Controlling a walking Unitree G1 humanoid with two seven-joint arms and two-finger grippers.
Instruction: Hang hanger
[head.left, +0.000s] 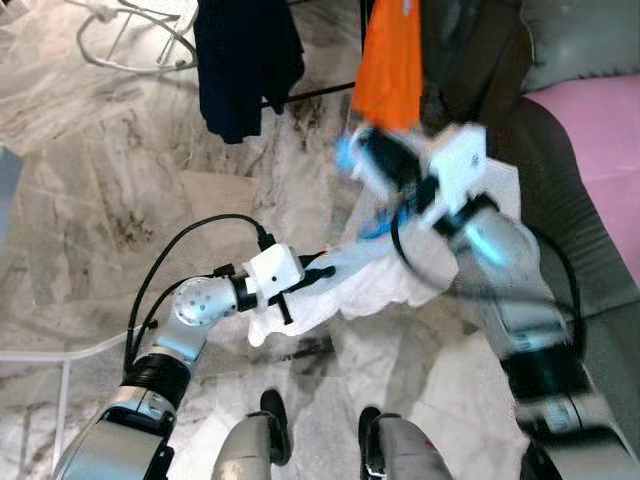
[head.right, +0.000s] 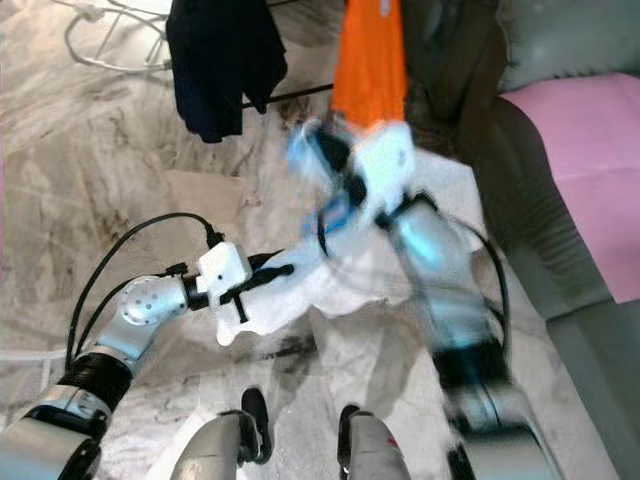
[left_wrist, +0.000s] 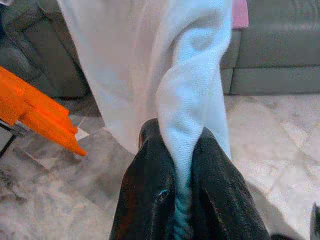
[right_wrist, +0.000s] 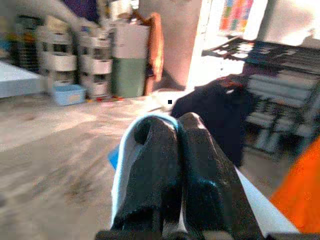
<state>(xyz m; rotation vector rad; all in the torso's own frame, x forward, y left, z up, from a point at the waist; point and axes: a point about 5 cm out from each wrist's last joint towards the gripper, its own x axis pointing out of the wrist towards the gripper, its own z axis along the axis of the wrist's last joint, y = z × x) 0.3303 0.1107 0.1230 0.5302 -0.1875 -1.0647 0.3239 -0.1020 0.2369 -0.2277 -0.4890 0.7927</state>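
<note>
Done: your left gripper (head.left: 315, 275) pinches the white cloth (head.left: 350, 275); your right gripper (right_wrist: 172, 150) squeezes its blue hanger (head.left: 345, 152) end, near the orange shirt (head.left: 390, 60) | Left: hook it up, I think.

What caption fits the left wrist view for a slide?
Left gripper pinches a fold of the white garment, orange garment hanging beside it, grey sofa behind.
</note>
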